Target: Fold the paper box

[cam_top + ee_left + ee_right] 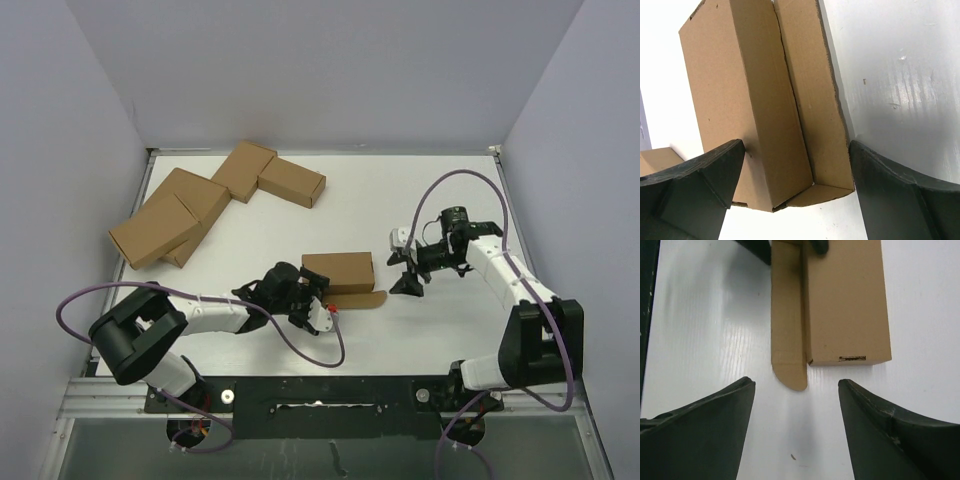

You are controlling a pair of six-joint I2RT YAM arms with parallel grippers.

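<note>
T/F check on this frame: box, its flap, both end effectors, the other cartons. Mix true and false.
1. The left end effector straddles one end of the box. True.
2. The right end effector grips the box. False: it is open with nothing between its jaws, and the box lies ahead of it, apart.
3. One flap lies flat on the table along the box's side. True.
4. The box touches the cartons. False: it lies apart from them at mid table; they are grouped at the far left.

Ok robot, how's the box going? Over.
Left fingers open, straddling paper box end. Right fingers open, clear. One flap lying flat, untucked. Nothing in the way.
</note>
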